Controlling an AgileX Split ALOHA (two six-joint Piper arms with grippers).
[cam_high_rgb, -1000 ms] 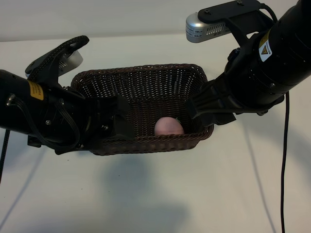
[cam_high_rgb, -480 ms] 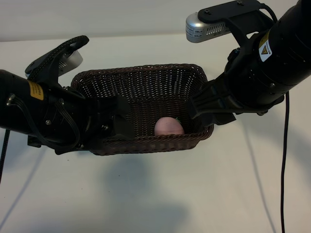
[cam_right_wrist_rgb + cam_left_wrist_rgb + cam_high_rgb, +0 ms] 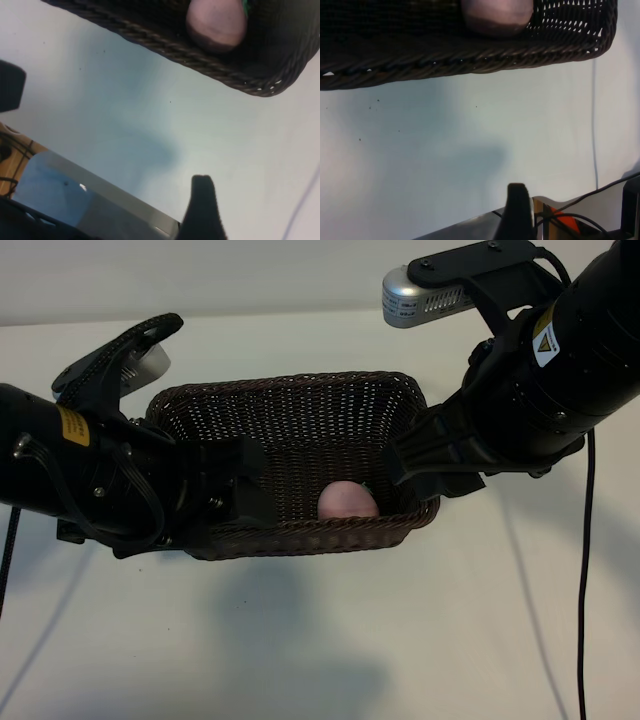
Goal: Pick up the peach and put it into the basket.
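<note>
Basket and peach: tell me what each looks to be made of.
The basket: dark brown woven wicker, matte; an open mesh weave shows in its walls and a braided strand runs along the rim. The peach: smooth, pale pink skin with a soft dull sheen; whether it is real fruit or a plastic or foam replica cannot be told.
</note>
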